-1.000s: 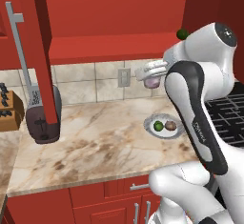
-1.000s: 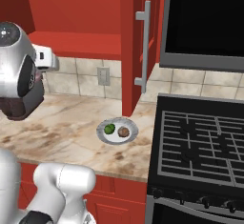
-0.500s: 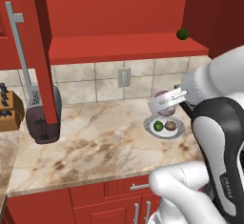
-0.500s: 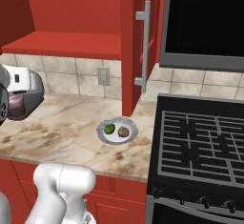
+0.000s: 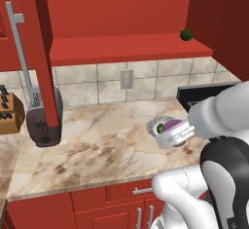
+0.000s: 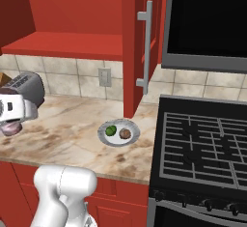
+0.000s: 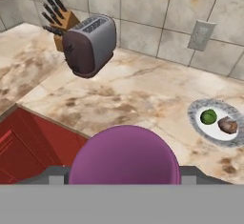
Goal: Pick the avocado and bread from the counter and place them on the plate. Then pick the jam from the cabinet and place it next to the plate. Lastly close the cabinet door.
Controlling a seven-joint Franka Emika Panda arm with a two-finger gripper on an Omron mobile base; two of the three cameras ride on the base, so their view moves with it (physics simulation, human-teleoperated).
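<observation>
Item 1, plate (image 6: 102,131): round, ridged rim, resting on the table (image 6: 67,124) near the stove (image 6: 202,148). Status: loaded.

Item 2, avocado (image 6: 110,130): small green fruit, lying on the plate, left half as the right base view shows it. Status: placed.

Item 3, bread (image 6: 125,134): small brown lump, on the plate just beside the avocado. Status: placed.

Item 4, jam (image 7: 125,154): purple jar, out of the cabinet (image 5: 121,47) and pinched in the hand (image 5: 170,131), which is closed around it on both sides. Carried above the table, not yet set down. In the hand view the plate sits off to the right of the jar, well apart. Status: in transit; drop beside the plate outstanding.

Item 5, cabinet door (image 5: 36,52): red, long silver bar handle, standing open, edge-on in the left base view in front of the toaster (image 5: 44,118). Status: closing outstanding.

Other stock, not part of the job: knife block (image 7: 59,20) beside the toaster; dark green ball (image 5: 186,35) on the cabinet shelf; wall socket (image 5: 127,79) on the tiled backsplash.

Tally, as judged: two of four steps complete. Third step roughly midway, the jar lifted but still to be brought over and lowered next to the plate. Fourth step untouched.
</observation>
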